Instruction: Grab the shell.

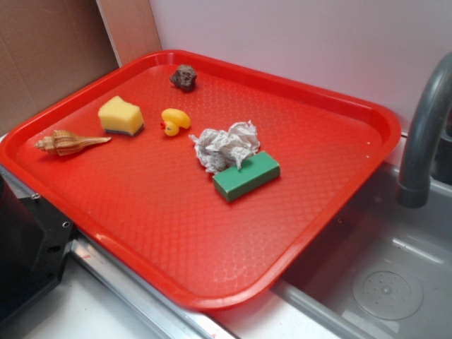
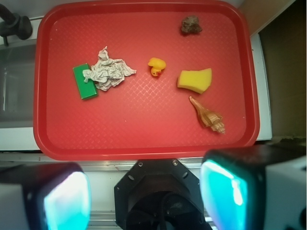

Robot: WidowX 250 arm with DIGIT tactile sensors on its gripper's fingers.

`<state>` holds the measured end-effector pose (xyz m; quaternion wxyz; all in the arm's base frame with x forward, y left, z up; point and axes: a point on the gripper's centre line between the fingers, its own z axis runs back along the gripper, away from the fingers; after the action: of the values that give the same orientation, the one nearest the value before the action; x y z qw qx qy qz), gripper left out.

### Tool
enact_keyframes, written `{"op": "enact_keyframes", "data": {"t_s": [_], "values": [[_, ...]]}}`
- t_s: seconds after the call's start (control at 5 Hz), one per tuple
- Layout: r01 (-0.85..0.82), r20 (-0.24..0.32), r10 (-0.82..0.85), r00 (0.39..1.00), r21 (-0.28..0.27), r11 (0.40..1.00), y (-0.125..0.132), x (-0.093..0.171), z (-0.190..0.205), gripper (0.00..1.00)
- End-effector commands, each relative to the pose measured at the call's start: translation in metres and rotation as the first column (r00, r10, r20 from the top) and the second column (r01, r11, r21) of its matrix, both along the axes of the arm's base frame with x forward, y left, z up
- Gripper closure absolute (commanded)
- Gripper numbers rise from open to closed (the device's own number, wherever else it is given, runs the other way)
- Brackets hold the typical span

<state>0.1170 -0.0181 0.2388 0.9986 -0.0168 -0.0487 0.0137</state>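
The shell (image 1: 70, 143) is a slim tan-and-cream spiral conch lying on its side near the left edge of the red tray (image 1: 367, 113). In the wrist view the shell (image 2: 207, 115) lies at the tray's (image 2: 144, 153) lower right, just below the yellow sponge (image 2: 194, 80). My gripper (image 2: 146, 196) is open, its cyan pads (image 2: 67, 201) wide apart with nothing between them. It hangs high over the black robot base (image 2: 160, 191), short of the tray's near rim and well away from the shell. The exterior view does not show the gripper.
Also on the tray are a yellow sponge (image 1: 120, 115), a rubber duck (image 1: 174, 121), a brown rock-like lump (image 1: 183, 77), crumpled paper (image 1: 226, 145) and a green block (image 1: 247, 176). A grey faucet (image 1: 424, 134) and sink (image 1: 381, 275) stand to the right.
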Motion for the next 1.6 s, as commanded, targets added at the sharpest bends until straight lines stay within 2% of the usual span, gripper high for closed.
{"op": "enact_keyframes", "data": {"t_s": [0.0,0.2,0.4,0.6,1.0,1.2,1.4], "values": [[0.0,0.0,0.0,1.0,0.0,1.0,0.0,0.0,0.0,0.0],[0.121,0.061,-0.126,0.99,0.079,0.99,0.034,0.016,-0.045,0.0],[0.195,0.022,-0.206,0.978,0.232,0.953,0.058,0.035,-0.086,0.0],[0.28,0.001,-0.29,0.957,0.255,0.925,0.084,0.041,-0.125,0.0],[0.341,-0.031,-0.342,0.939,0.194,0.92,0.123,0.033,-0.161,0.0],[0.342,-0.067,-0.335,0.94,0.184,0.922,0.136,0.032,-0.173,0.0],[0.364,-0.101,-0.352,0.931,0.159,0.918,0.132,0.032,-0.197,0.0]]}}
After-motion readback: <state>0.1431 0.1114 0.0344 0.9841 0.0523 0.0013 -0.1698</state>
